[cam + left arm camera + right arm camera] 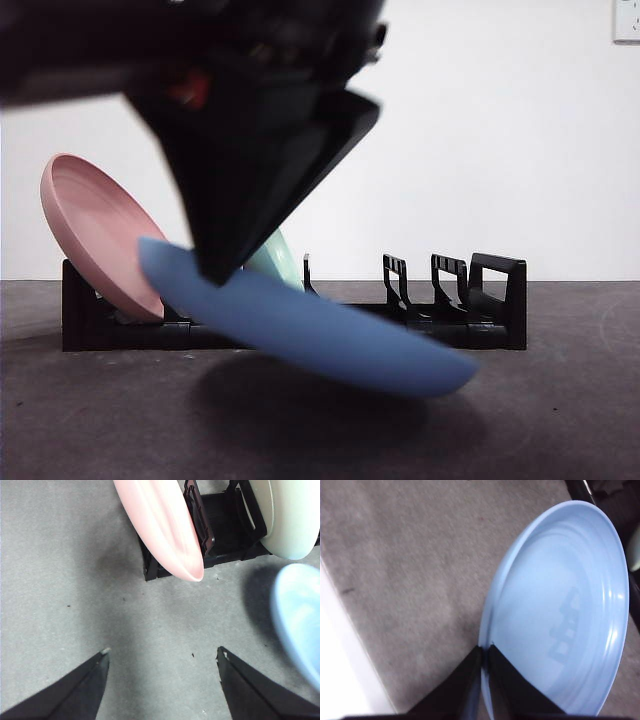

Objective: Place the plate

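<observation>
A blue plate (pixel 320 335) hangs tilted low over the table, just in front of the black dish rack (pixel 495 300). My right gripper (pixel 215 270) comes down from above and is shut on the plate's raised left rim. In the right wrist view the jaws (pixel 485 650) pinch the rim of the blue plate (pixel 560 615). My left gripper (pixel 162 652) is open over bare table, holding nothing. The blue plate's edge (pixel 300 625) shows to one side of it.
A pink plate (pixel 95 230) leans in the rack's leftmost slot, and a pale green plate (pixel 278 262) stands in a slot behind my right gripper. The rack's right-hand slots (pixel 440 285) hold nothing. The left wrist view shows the pink plate (pixel 160 525), green plate (pixel 292 515) and rack (pixel 220 525).
</observation>
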Action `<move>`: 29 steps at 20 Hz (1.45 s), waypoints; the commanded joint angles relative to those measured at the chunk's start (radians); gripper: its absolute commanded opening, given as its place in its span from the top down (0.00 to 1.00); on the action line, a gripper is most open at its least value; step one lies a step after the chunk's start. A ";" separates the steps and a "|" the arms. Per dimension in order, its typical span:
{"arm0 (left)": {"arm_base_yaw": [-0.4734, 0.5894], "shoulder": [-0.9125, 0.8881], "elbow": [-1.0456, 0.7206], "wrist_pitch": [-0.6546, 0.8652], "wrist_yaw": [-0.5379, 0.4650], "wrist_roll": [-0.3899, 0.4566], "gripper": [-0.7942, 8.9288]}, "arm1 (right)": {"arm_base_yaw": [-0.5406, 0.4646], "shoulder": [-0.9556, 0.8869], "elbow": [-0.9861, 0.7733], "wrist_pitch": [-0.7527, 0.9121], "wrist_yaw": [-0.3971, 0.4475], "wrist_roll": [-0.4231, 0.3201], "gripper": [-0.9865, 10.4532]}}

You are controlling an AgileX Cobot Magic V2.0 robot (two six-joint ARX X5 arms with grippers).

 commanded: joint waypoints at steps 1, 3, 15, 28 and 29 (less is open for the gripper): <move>-0.003 0.005 0.023 0.009 -0.001 0.002 0.56 | 0.017 0.052 0.008 0.032 -0.004 0.007 0.90; -0.003 0.005 0.023 0.009 -0.001 0.002 0.56 | 0.017 0.080 0.008 0.034 -0.005 0.007 0.90; -0.003 0.005 0.023 0.010 -0.001 0.002 0.56 | 0.008 0.182 0.008 0.076 -0.012 0.002 0.75; -0.003 0.005 0.023 0.003 -0.001 0.002 0.56 | -0.193 -0.180 0.077 0.053 -0.246 -0.151 0.67; -0.003 0.005 0.023 0.003 -0.001 0.002 0.56 | -0.244 -0.202 0.070 0.050 -0.246 -0.175 0.67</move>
